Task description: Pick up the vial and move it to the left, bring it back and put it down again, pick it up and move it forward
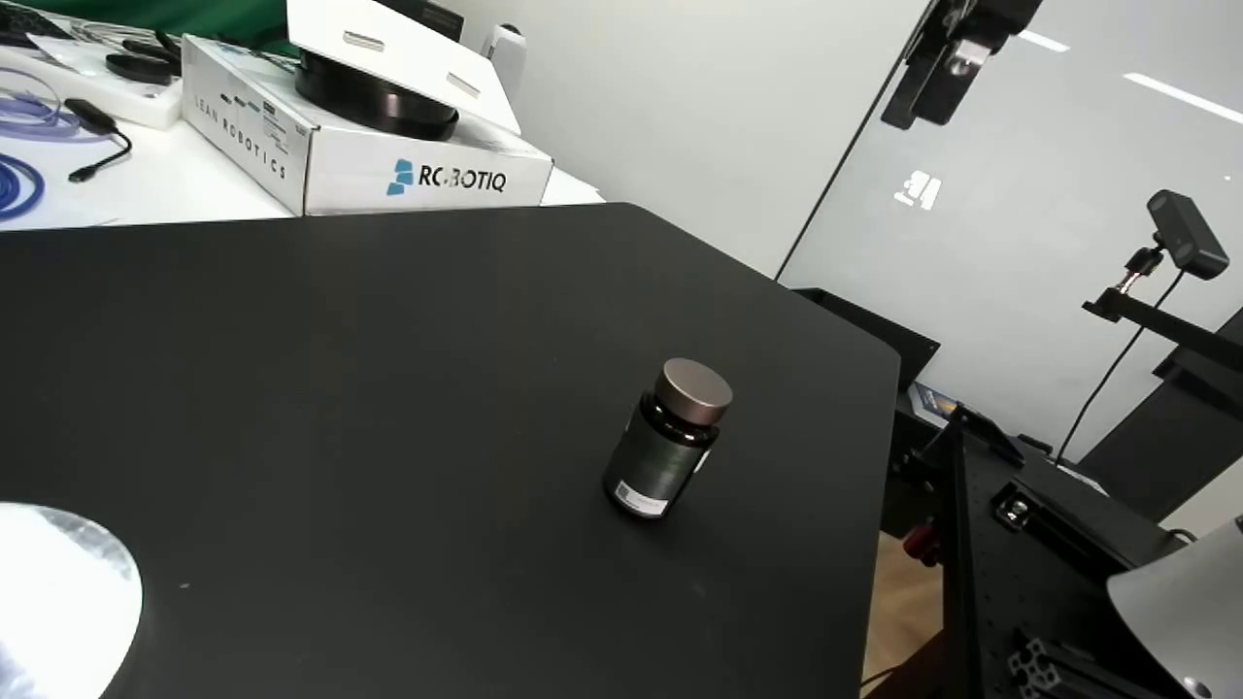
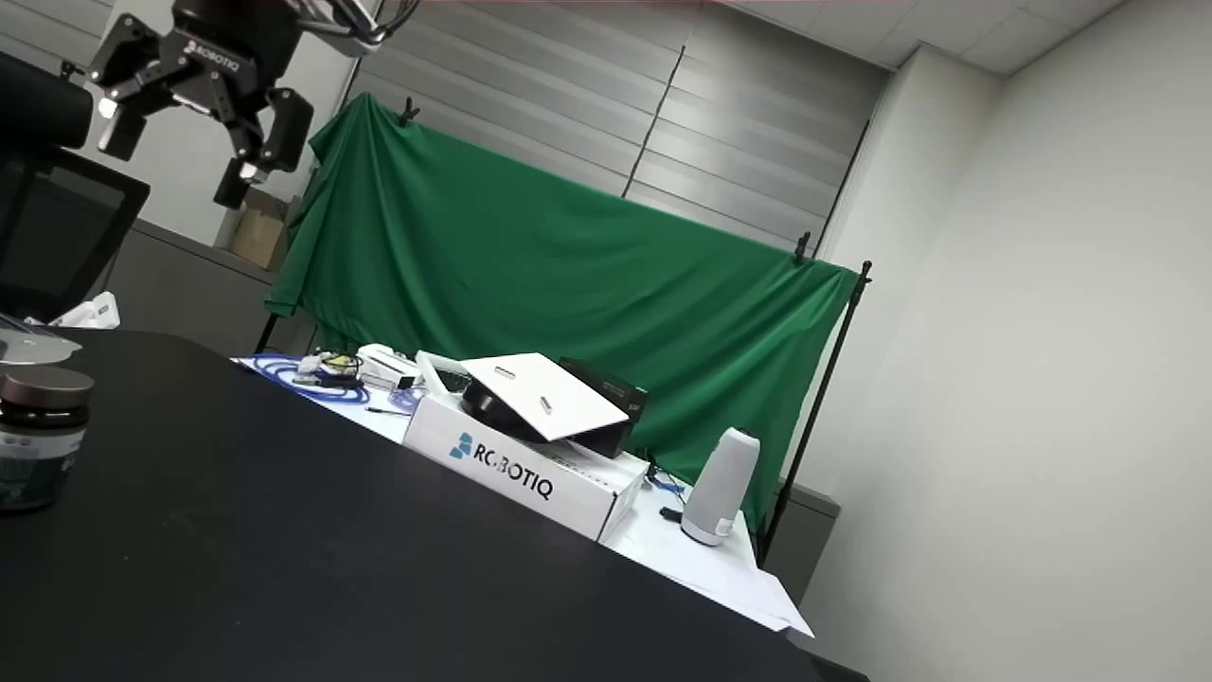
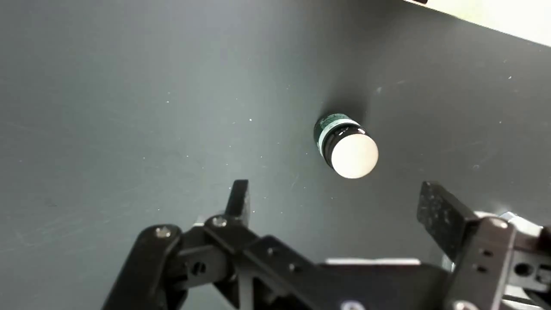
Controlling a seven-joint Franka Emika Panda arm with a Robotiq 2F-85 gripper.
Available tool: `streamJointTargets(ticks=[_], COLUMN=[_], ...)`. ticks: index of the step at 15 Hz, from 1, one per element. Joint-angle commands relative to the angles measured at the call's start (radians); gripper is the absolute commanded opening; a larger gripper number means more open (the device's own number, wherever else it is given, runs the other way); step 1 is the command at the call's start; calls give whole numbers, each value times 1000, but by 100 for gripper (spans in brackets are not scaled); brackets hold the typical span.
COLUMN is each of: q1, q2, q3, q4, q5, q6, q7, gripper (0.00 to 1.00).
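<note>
The vial stands upright on the black table in an exterior view, with a brown round cap and a dark label. In an exterior view it also shows at the left edge, partly cut off. In the wrist view the vial lies ahead of the fingertips, its cap bright with glare. My gripper is open and empty, its fingers wide apart. It hangs high above the table in an exterior view, well apart from the vial. In an exterior view only part of it shows at the top.
A white Robotiq box with a black round part and a tilted white plate stands behind the black table. A white shiny round object is at the table's near left. A camera on a bracket stands beyond the table edge.
</note>
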Motion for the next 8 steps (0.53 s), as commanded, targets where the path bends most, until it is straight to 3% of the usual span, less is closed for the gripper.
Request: streamJointTargets(ticks=[1,8], q1=[39,95], q2=[68,267], q3=[10,46], q4=[-72,-96], q5=[22,15], q6=[172,390], q7=[-22,-68], gripper=[100,100])
